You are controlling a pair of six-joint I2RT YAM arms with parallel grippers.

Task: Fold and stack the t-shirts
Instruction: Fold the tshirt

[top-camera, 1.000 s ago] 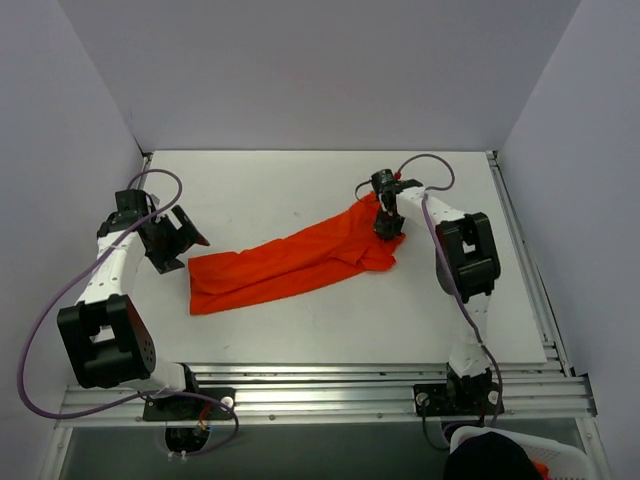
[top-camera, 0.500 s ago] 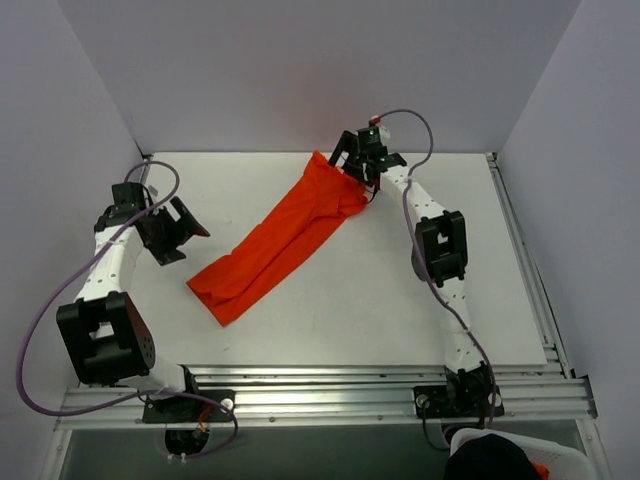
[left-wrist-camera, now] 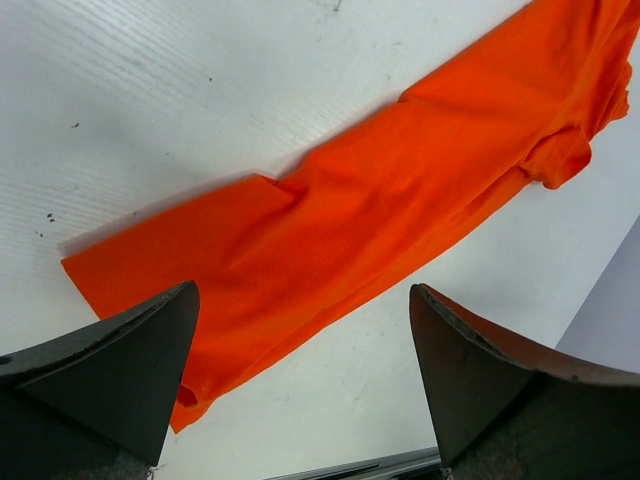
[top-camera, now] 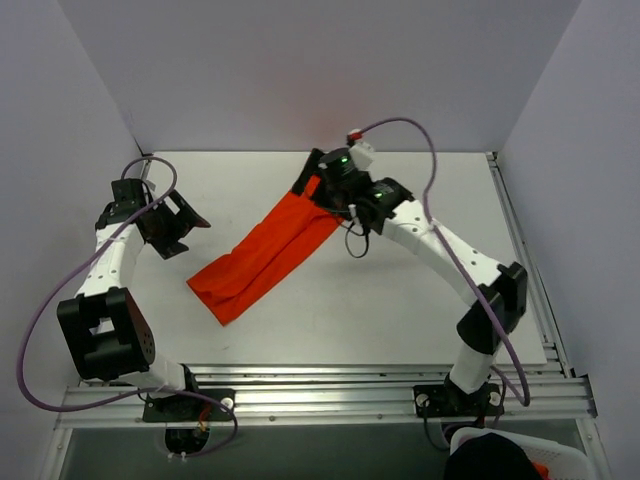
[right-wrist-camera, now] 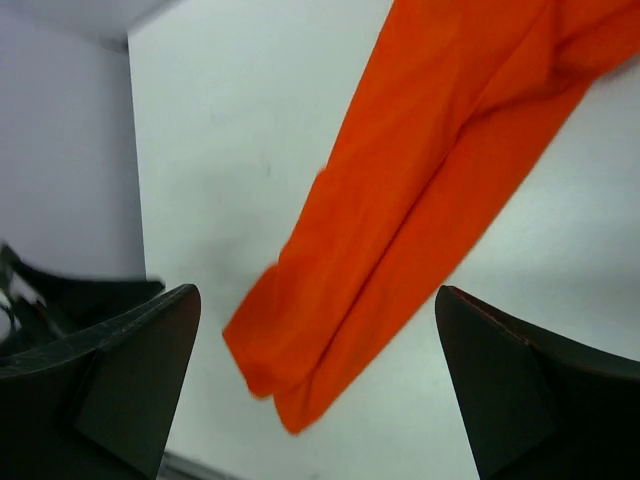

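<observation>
The t-shirt lies on the tabletop as a long, narrow, bunched band. It runs diagonally from a low end left of centre to a far end close to the back edge, just beside the right wrist. The right fingers are spread wide with nothing between them, and the left fingers are likewise spread and empty, hanging off to the left of the band's near end. The main risk seems to be the cloth itself. It is doubled over along its length with a sleeve tucked in, so a pinch anywhere along it would likely catch several layers at once. That would drag the whole band rather than open it, locking the creases into any fold. A second risk is the right arm, which reaches in toward the band's far end; if both arms go for the band together, they could crowd each other. A pull toward the back could also bunch the far end against the back wall.
</observation>
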